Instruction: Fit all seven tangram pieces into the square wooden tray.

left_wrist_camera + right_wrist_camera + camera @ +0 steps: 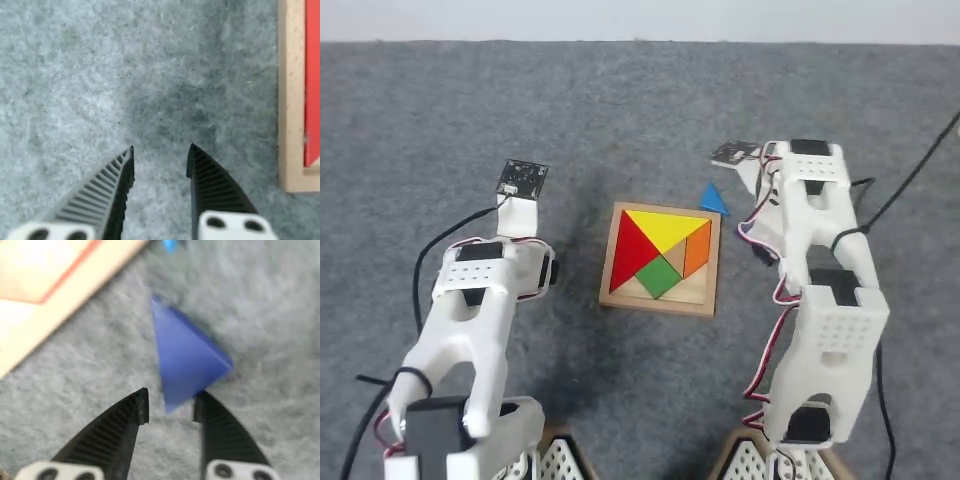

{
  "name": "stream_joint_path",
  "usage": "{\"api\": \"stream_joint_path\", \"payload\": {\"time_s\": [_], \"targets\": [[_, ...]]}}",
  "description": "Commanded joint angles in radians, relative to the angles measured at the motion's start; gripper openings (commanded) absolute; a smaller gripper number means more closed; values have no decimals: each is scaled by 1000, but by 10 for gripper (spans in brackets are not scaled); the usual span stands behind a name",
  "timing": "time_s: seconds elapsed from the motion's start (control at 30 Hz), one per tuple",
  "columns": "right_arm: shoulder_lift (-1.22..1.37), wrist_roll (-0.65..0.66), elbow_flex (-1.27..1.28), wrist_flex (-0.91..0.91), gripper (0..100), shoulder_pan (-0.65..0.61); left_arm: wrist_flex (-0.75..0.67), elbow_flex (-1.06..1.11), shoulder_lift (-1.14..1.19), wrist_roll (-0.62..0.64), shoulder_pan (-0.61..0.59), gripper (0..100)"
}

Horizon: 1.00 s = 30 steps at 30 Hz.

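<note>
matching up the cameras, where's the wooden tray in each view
High view: wooden tray mid-picture, on the grey table cover.
Left wrist view: its rim with the red piece inside, off to the side of the left gripper.
Right wrist view: its rim beyond the blue triangle.
Shared landmark: the grey table cover.

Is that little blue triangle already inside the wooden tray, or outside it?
Outside. The blue triangle lies flat on the grey mat, beside a corner of the wooden tray, not within its rim.
</note>
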Motion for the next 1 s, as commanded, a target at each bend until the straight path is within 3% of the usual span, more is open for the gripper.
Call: {"api": "stream_joint_path", "payload": {"time_s": [0.0,0.27,0.63,0.97], "targets": [[-25,-8,-81,-13,254,-22,-20,-27,-3,-11,-8,164],[-21,0,-71,-85,402,-22,-20,-27,-3,-11,-8,164],[114,35,-63,-116,351,-51,-20,-27,-3,-9,-8,164],[107,-25,-64,-117,63,-62,-20,-27,-3,-9,-8,164]]}}
